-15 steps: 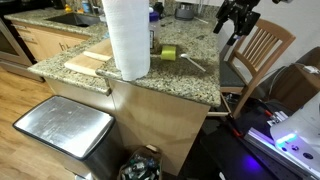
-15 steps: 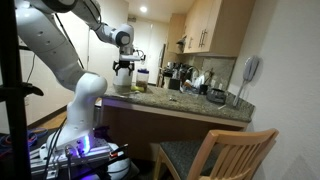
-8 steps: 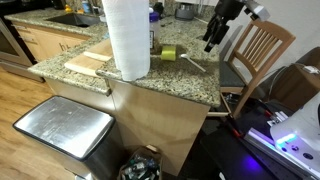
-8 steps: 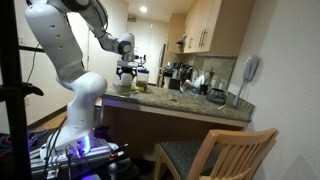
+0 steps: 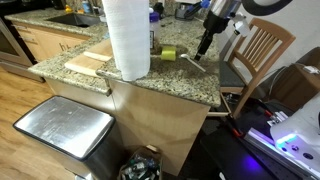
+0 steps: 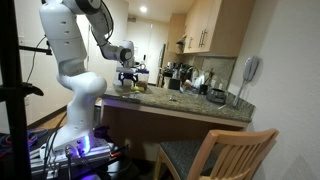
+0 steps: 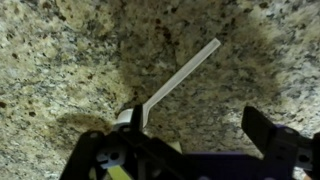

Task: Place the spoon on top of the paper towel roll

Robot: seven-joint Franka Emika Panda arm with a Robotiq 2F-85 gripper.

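Observation:
The white spoon (image 7: 175,80) lies flat on the speckled granite counter, handle pointing up-right in the wrist view, bowl near the left finger (image 7: 137,117). It also shows in an exterior view (image 5: 191,63) to the right of a short yellow-green cylinder (image 5: 168,53). My gripper (image 7: 200,122) is open and empty, just above the counter, over the spoon's bowl end; in an exterior view (image 5: 203,48) it hangs just above the spoon. The tall white paper towel roll (image 5: 127,38) stands upright near the counter's front edge, left of the gripper. The gripper (image 6: 129,82) is small in an exterior view.
A flat pale wooden board (image 5: 88,63) lies left of the roll. A wooden chair (image 5: 257,52) stands beside the counter's end. A metal bin (image 5: 62,130) sits on the floor below. Appliances and bottles (image 6: 190,82) crowd the counter's back.
The arm has come down and moved left, from high near the chair to just above the spoon on the counter. The gripper stays open.

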